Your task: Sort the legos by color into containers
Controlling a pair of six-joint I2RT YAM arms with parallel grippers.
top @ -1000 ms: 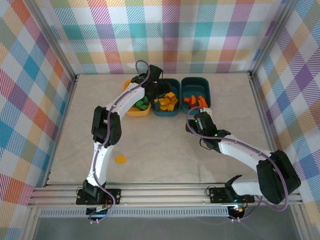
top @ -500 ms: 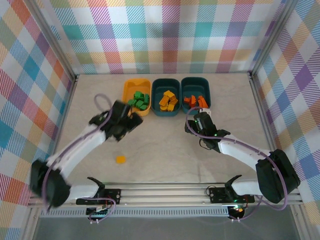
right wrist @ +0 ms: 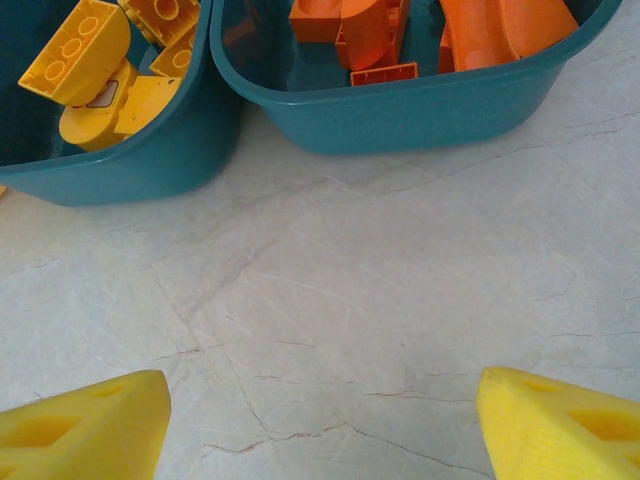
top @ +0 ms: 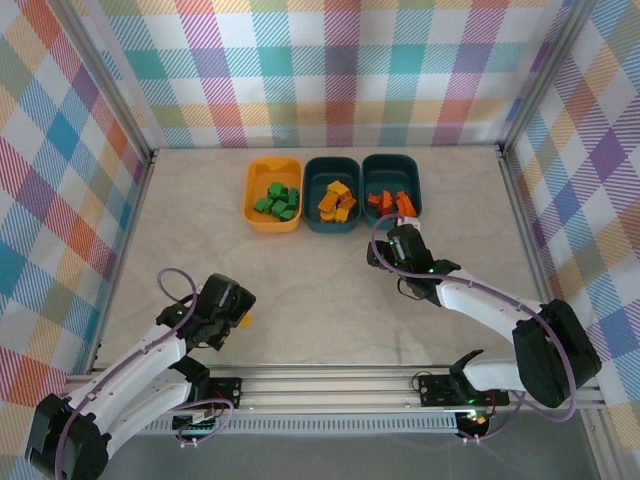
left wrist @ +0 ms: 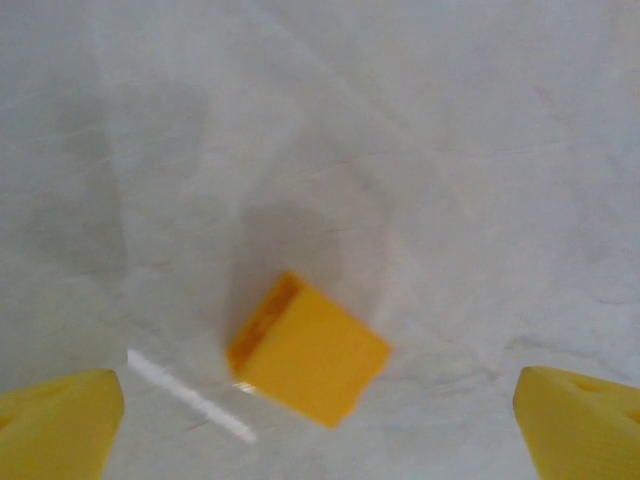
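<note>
A loose yellow lego point(left wrist: 308, 350) lies on the table at the near left. My left gripper point(left wrist: 320, 440) hovers over it, open, with a yellow fingertip point(left wrist: 62, 420) at each side and apart from the brick. In the top view that gripper point(top: 235, 314) covers most of the brick point(top: 245, 321). Green legos point(top: 277, 200) fill the yellow-orange bin point(top: 251, 200). Yellow legos point(top: 336, 202) sit in the middle teal bin point(top: 309, 195), and orange-red ones point(top: 390, 201) in the right teal bin point(top: 416, 185). My right gripper point(top: 384, 247) stands open over bare table point(right wrist: 322, 410) just in front of the teal bins.
The right wrist view has the middle teal bin's wall point(right wrist: 120, 170) and the right teal bin's wall point(right wrist: 420, 110) close ahead. Aluminium frame rails point(top: 330, 378) run along the near edge, and checked walls close in the other sides.
My left arm has swung back from the middle teal bin to the near left and come down over the loose yellow lego. The right arm has barely moved.
</note>
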